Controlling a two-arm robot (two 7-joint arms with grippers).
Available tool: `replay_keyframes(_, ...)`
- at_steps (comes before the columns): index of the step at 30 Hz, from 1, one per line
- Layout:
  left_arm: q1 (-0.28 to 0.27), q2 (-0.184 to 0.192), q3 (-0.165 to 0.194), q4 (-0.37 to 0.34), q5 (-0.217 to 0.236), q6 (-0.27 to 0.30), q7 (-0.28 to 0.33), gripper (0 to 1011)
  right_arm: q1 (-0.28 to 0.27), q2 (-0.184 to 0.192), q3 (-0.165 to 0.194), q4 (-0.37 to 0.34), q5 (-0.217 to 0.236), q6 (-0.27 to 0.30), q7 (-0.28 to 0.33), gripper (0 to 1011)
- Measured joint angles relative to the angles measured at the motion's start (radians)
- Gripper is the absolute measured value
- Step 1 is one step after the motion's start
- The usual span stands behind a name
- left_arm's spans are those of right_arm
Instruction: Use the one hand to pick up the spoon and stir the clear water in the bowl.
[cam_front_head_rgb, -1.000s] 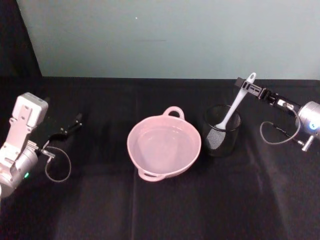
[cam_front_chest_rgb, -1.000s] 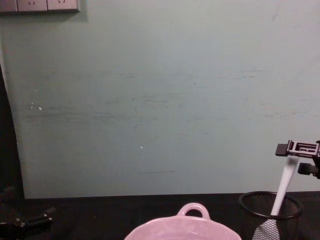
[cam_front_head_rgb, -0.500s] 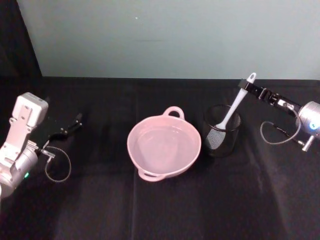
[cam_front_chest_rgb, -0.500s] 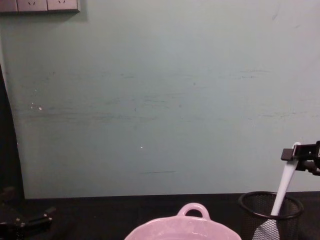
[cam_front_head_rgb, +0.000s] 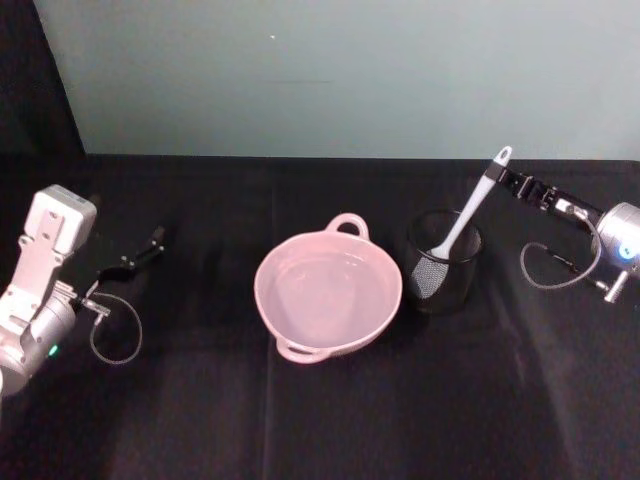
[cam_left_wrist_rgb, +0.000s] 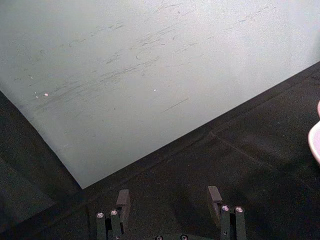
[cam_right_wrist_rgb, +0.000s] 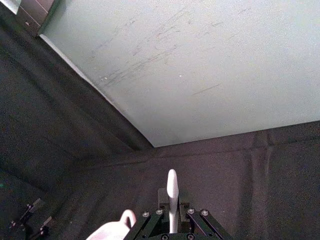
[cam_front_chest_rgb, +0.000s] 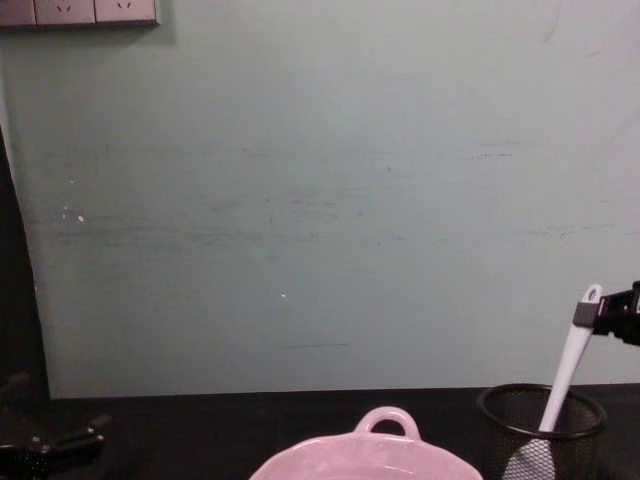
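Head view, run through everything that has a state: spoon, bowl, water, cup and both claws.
spoon: tilted in the mesh cup, scoop down, handle gripped near its top.
right claw: shut on the spoon.
left claw: open, empty, parked at the left.
bowl: upright, holding water.
water: clear, faint sheen, nothing in it.
mesh cup: upright, right of the bowl, holding the spoon.

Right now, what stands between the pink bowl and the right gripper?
In the head view: the black mesh cup, holding the spoon that the right gripper clamps.

left gripper (cam_front_head_rgb: 155, 240) black | right gripper (cam_front_head_rgb: 503, 179) black | wrists (cam_front_head_rgb: 622, 245) silver | cables (cam_front_head_rgb: 139, 330) looped
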Motion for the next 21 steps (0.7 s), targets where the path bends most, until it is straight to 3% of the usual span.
replay_keyframes(5,0.0,0.0,0.0,0.0,0.0,0.0,0.0,1011,-0.008,0.031,-0.017,-0.051,-0.025,-0.043,0.012,109)
replay_keyframes(12,0.0,0.0,0.0,0.0,0.0,0.0,0.0,1011,-0.011,0.115,-0.041,-0.184,-0.091,-0.108,0.018,109)
replay_keyframes(21,0.0,0.0,0.0,0.0,0.0,0.0,0.0,1011,0.017,0.214,-0.032,-0.351,-0.152,-0.125,0.026,109)
